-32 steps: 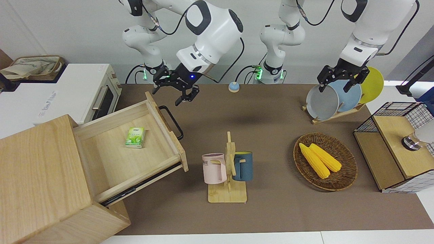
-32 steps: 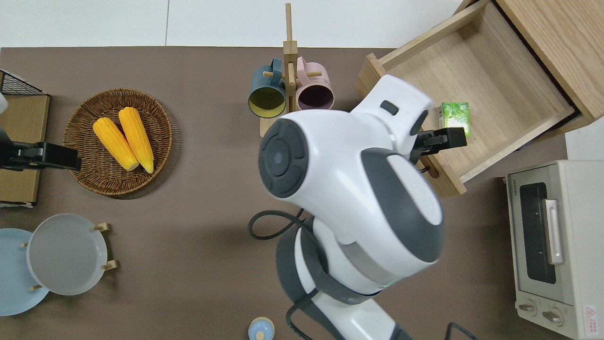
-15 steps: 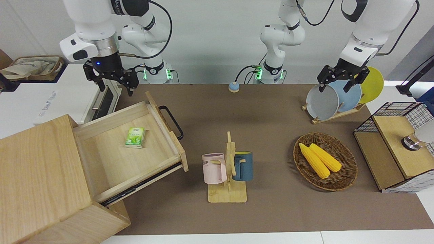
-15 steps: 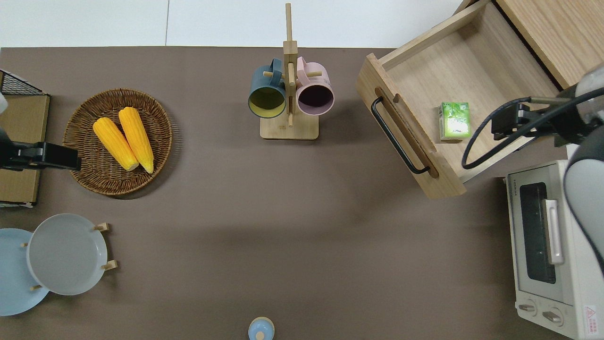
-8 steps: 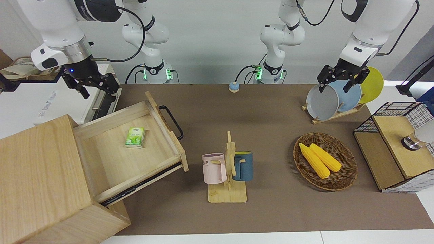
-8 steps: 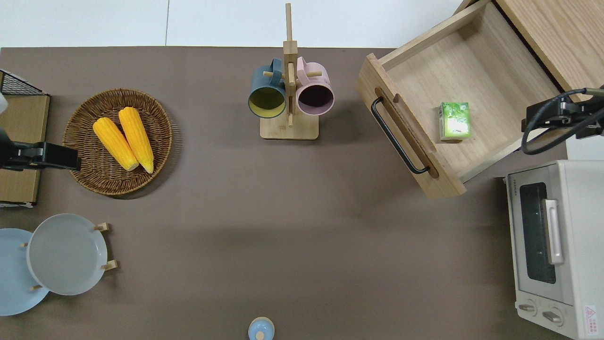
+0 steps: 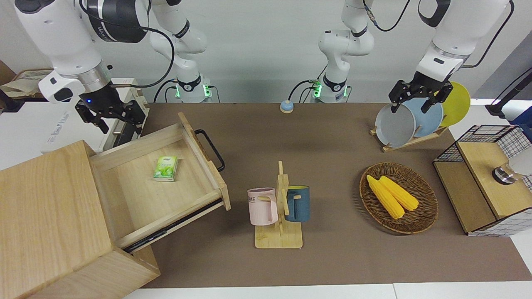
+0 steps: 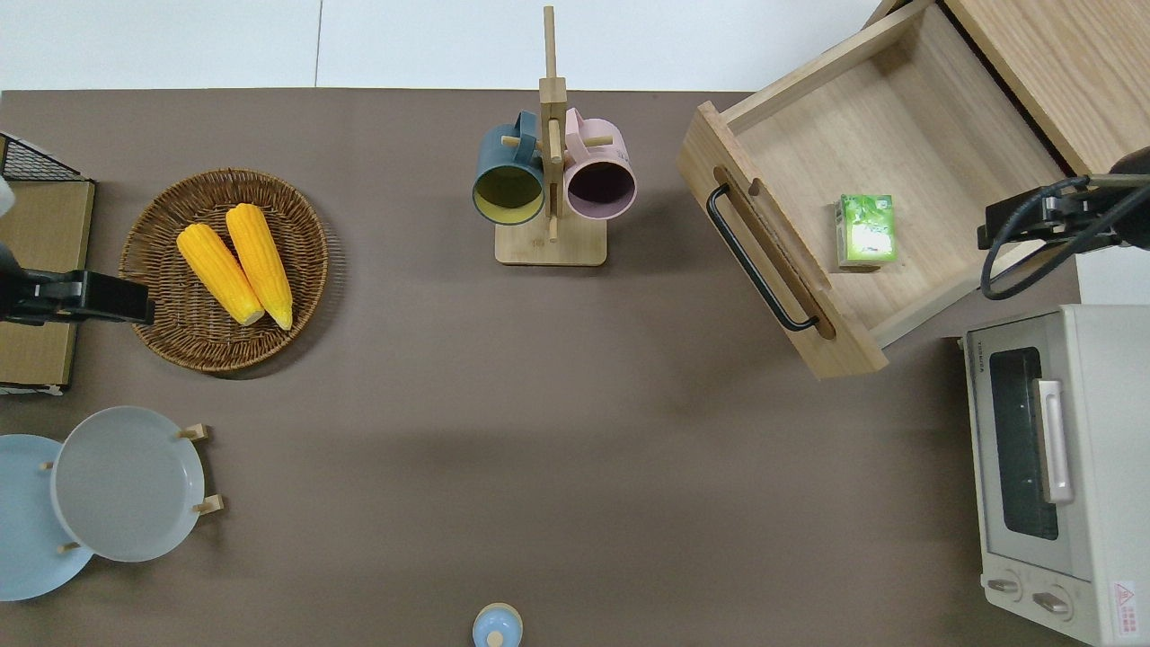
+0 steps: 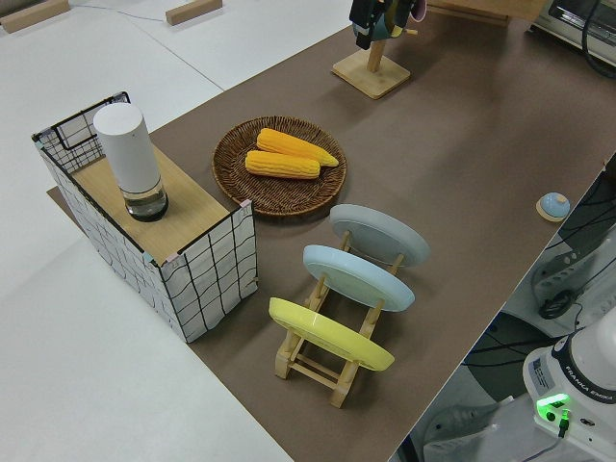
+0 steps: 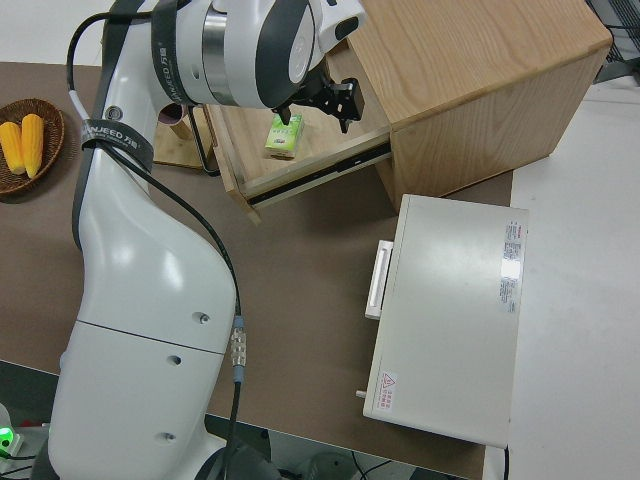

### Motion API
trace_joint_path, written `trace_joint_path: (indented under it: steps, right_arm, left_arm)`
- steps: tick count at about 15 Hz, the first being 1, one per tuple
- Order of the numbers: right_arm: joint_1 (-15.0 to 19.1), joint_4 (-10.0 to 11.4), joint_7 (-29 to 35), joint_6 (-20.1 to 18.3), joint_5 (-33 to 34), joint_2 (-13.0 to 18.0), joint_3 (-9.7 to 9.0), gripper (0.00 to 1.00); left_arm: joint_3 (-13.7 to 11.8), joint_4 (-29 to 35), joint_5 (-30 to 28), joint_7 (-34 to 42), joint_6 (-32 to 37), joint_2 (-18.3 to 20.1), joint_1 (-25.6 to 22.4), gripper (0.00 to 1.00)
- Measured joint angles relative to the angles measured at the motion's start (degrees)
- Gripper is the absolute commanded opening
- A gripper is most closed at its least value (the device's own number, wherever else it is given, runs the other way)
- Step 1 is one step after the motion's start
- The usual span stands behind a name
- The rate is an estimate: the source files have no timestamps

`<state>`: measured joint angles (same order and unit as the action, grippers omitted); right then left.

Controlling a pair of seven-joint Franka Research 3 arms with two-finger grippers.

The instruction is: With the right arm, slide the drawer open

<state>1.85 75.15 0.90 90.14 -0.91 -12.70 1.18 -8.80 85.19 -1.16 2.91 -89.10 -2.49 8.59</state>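
Nearest the robots, at the right arm's end of the table, sits the white toaster oven (image 8: 1105, 467), door shut. It carries a small red warning sticker by its knobs and a brand word on the door frame, both too small to read. The slanted lettering on its top cannot be made out either.

The right gripper (image 7: 118, 121) hangs in the air with its fingers spread and nothing between them. In the overhead view it is over the drawer's side wall nearest the oven, close to the cabinet (image 8: 1060, 63), and well apart from the black handle (image 8: 755, 261). That is probably a withdrawn pose, clear of the job.

The drawer (image 8: 898, 135) stands pulled far out of the cabinet, its front and handle turned toward the middle of the table, so the opening looks done. A green carton (image 8: 865, 231) lies flat on its floor, now uncovered; its print is too small to read.

Farther from the robots, the pink mug (image 7: 262, 206) hangs on its rack, showing letters that end in "ME".

The left gripper (image 7: 415, 101) is parked, fingers apart.
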Motion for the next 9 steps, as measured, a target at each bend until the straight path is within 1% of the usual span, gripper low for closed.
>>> trace_joint_path:
  steps: [4, 9]
  right_arm:
    - [-0.03, 0.25, -0.66, -0.08, 0.21, -0.2, -0.54, 0.985]
    - [-0.06, 0.34, -0.72, -2.01, 1.73, -0.23, -0.93, 0.985]
  left_arm:
    - [0.0, 0.0, 0.0, 0.0, 0.0, 0.0, 0.0, 1.0]
    - [0.0, 0.0, 0.0, 0.0, 0.0, 0.0, 0.0, 1.0]
